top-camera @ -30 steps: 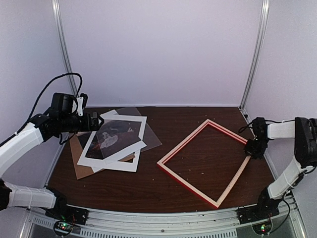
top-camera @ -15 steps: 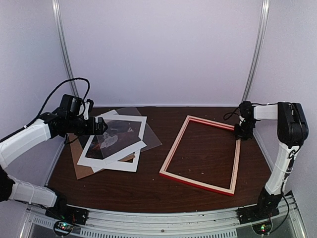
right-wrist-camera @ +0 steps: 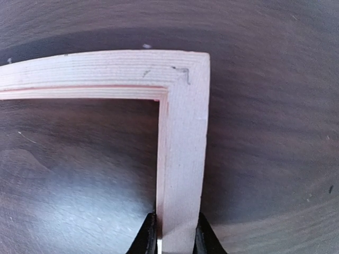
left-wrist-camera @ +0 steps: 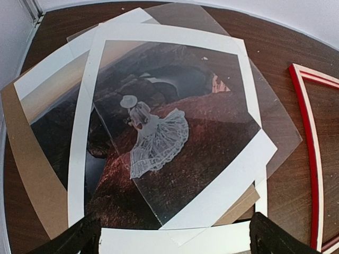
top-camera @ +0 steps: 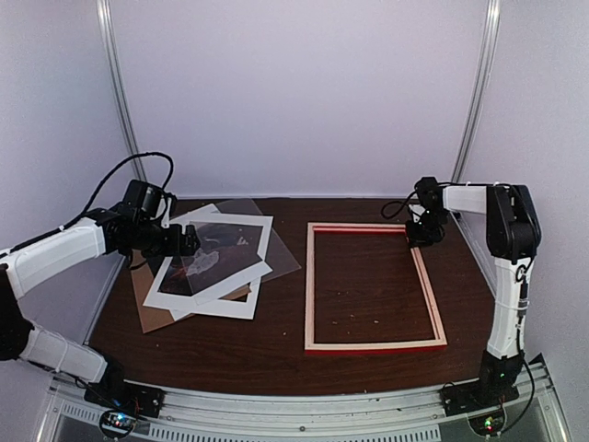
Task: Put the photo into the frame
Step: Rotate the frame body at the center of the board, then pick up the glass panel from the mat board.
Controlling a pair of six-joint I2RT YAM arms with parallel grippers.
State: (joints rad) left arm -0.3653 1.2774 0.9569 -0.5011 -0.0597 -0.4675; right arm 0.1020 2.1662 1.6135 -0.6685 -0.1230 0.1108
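Photo lies on the left side of the dark wood-grain surface, in a loose, fanned pile of flat sheets. It is a rectangular paper print, a brownish rocky landscape with a small figure in a white lacy dress and hat near its centre. A white cardboard mat with a cut-out window borders it. A clear, glossy rectangular pane lies skewed across the pile, one corner jutting out to the right over bare surface. A plain brown backing board pokes out along the left and near edges. The exact order of the layers cannot be told.

The left end effector hovers over the left part of the pile, tilted down toward it. Its dark fingertips stand spread wide apart, with nothing between them.

The frame lies flat well apart to the right, an empty rectangle of thin wooden strips. Pale bare wood faces up and red shows along the outer edges. The right wrist view shows fine straight grain, a mitred-looking corner and a pinkish inner lip.

The right end effector is at the frame's far right corner. Its black fingers are pinched on the pale side strip just next to that corner.
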